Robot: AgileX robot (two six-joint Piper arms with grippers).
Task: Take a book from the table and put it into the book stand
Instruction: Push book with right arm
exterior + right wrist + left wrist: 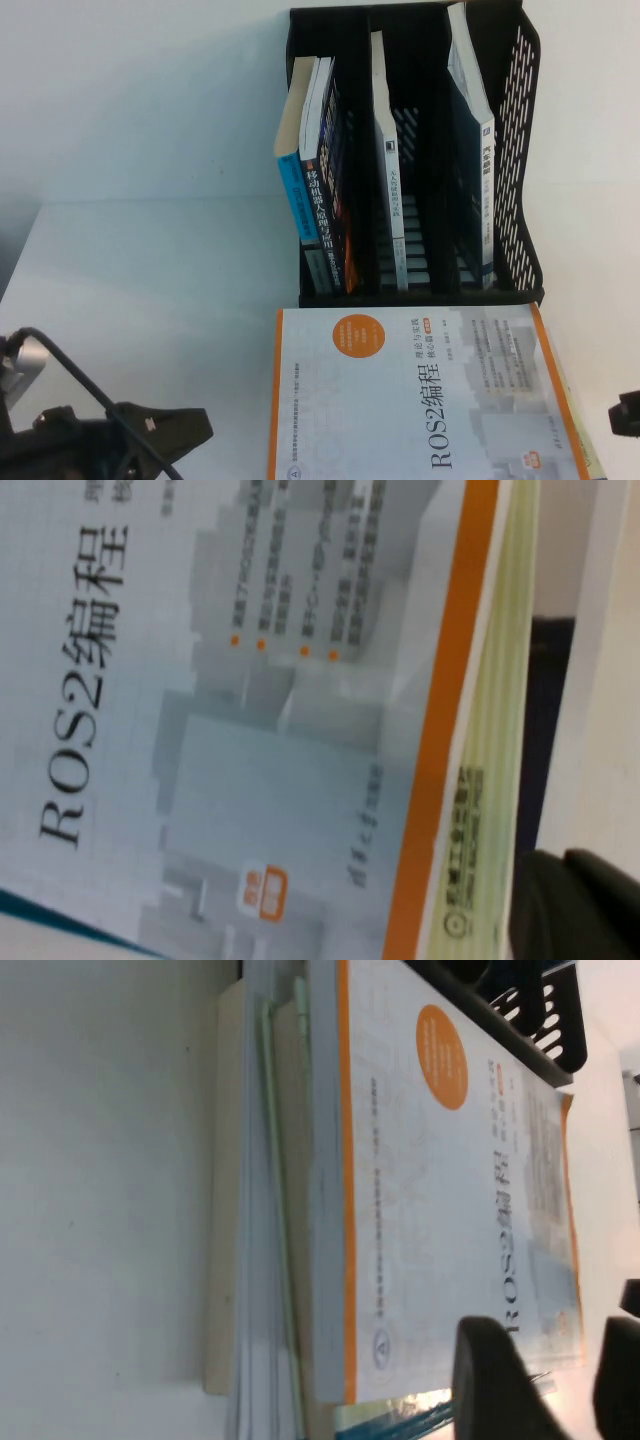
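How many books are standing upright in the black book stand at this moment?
4 in the book stand: a blue-spined book and a dark-spined book in its left compartment, one white book in the middle, one white book in the right. Thinner ones may be hidden.

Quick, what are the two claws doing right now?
Left claw: open, empty, over the table left of the book.
Right claw: by the book's right edge, cannot tell.

High view angled down over table (150,260) and book stand (415,150); both wrist views close on ROS2 book (420,400), shared by all.
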